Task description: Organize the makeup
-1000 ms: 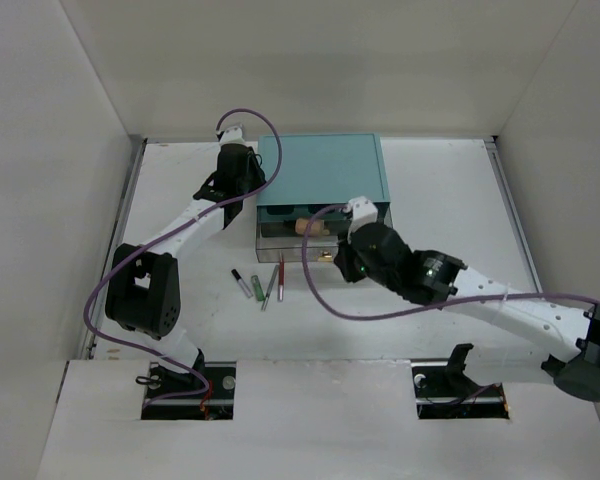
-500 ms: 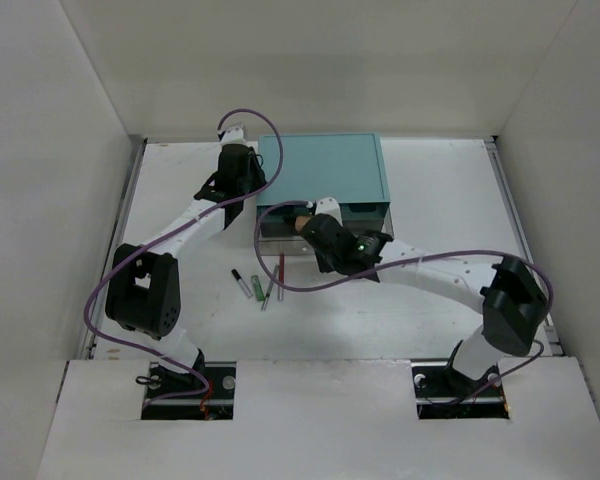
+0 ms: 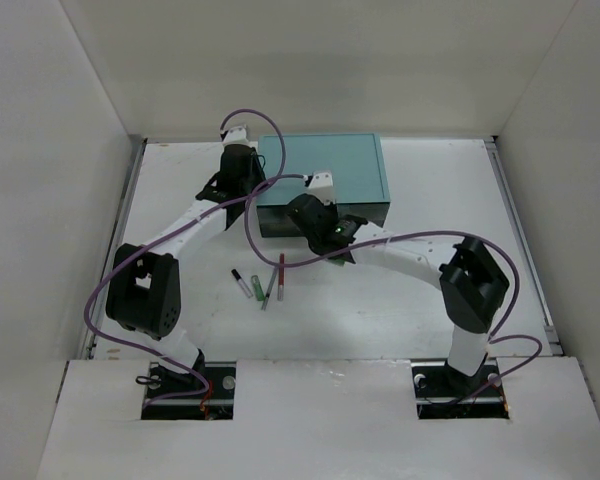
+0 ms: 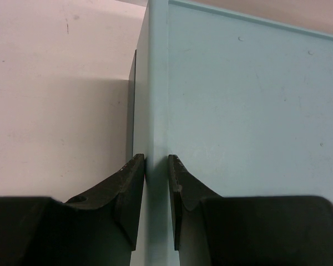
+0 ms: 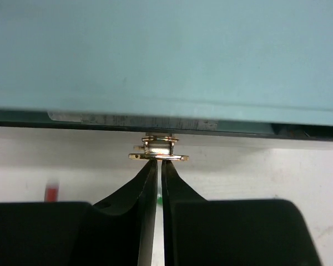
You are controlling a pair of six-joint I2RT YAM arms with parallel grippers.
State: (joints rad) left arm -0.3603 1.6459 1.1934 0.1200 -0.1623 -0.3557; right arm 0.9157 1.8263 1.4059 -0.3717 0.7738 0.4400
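On the table lie a black-and-white tube [image 3: 240,282], a short green stick [image 3: 255,289], a grey-green pencil [image 3: 269,287] and a red pencil [image 3: 281,272], in front of the teal drawer box [image 3: 325,175]. Its drawer is closed, so the beige block and the black pot are hidden. My right gripper [image 5: 159,162] is shut, with its tips against the gold drawer handle [image 5: 158,151]; it also shows in the top view [image 3: 325,240]. My left gripper [image 4: 156,166] is clamped on the box's left top edge [image 4: 155,83]; it also shows in the top view [image 3: 248,182].
White walls enclose the table on the left, back and right. A metal rail [image 3: 125,230] runs along the left edge. The right arm's forearm [image 3: 410,255] stretches low over the table in front of the box.
My right gripper has moved toward the box with the handle, and the drawer has gone from open to closed, hiding its contents. The left gripper has stayed put.
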